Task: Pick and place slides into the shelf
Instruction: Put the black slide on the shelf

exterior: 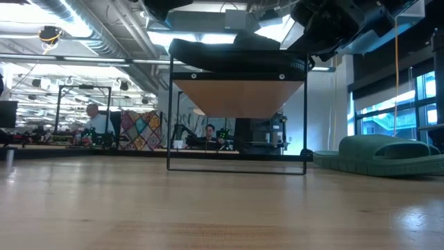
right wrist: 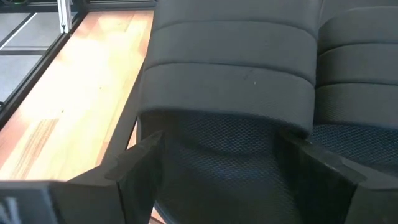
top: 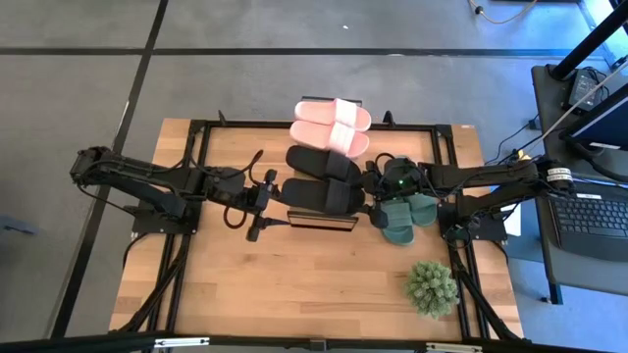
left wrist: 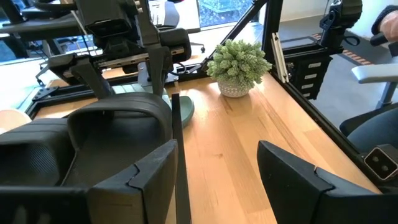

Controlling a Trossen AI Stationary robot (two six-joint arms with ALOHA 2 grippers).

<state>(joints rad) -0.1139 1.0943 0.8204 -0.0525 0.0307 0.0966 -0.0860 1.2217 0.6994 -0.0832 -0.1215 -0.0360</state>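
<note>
We're looking down on the table (top: 245, 294) and the shelf (top: 322, 222) sits near its centre, its long axis running twelve to six. On it lie the black slides (top: 322, 178), side by side, lengthwise nine to three; which end is the toe we cannot tell. The pink slides (top: 332, 125) rest just past them toward twelve, angled slightly. The green slides (top: 404, 216) lie on the table at the shelf's three o'clock side. The left gripper (top: 261, 206) hangs at the shelf's nine o'clock side, fingers (left wrist: 149, 180) spread apart, holding nothing. The right gripper (top: 376, 195) is at the three o'clock side, its fingers (right wrist: 134, 168) wide apart on either side of a black slide's strap, not visibly closed on it. A potted plant (top: 432, 287) stands toward five.
</note>
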